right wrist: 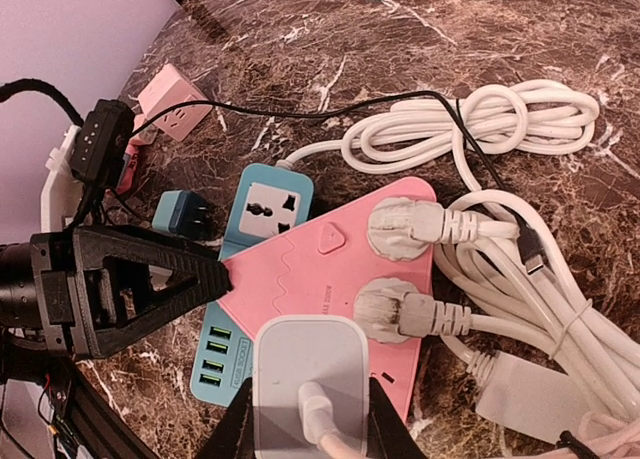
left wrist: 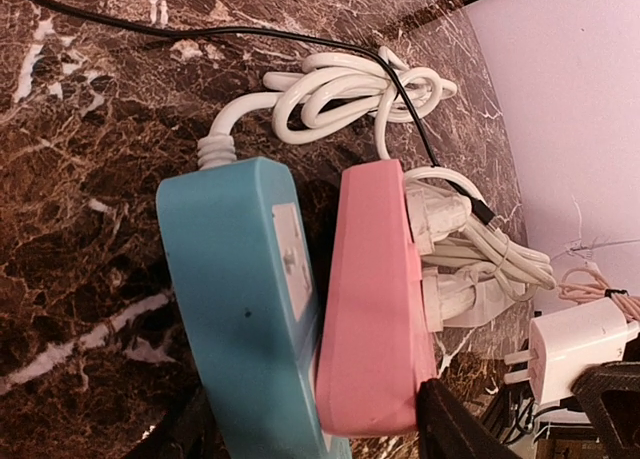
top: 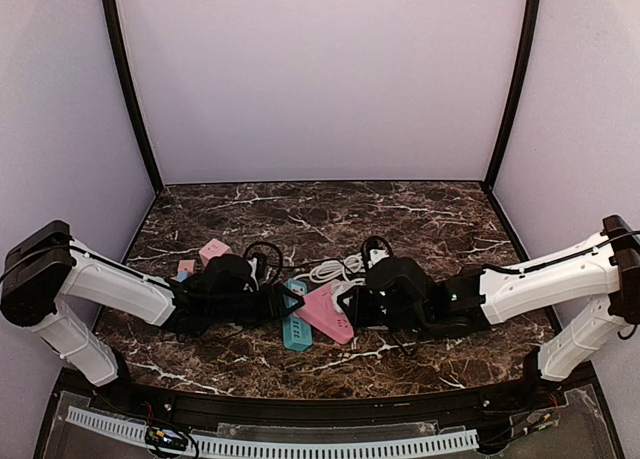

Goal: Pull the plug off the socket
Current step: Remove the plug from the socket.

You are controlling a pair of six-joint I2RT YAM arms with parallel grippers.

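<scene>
A pink socket strip (right wrist: 330, 269) on the marble tabletop (top: 420, 219) is clamped, together with a teal strip (left wrist: 230, 309), between the left jaws, seemingly as a brace. The white plug (left wrist: 580, 344), prongs bared, is pinched in the right jaws just beside it.

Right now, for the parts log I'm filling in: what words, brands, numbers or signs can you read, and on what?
Pink power strip: tiny print beside its sockets, too blurred to read.
Its button: a triangle sign, no words.
Teal power strip: "SOCKET" can be read beside its USB ports.
White adapter: no print visible.
</scene>
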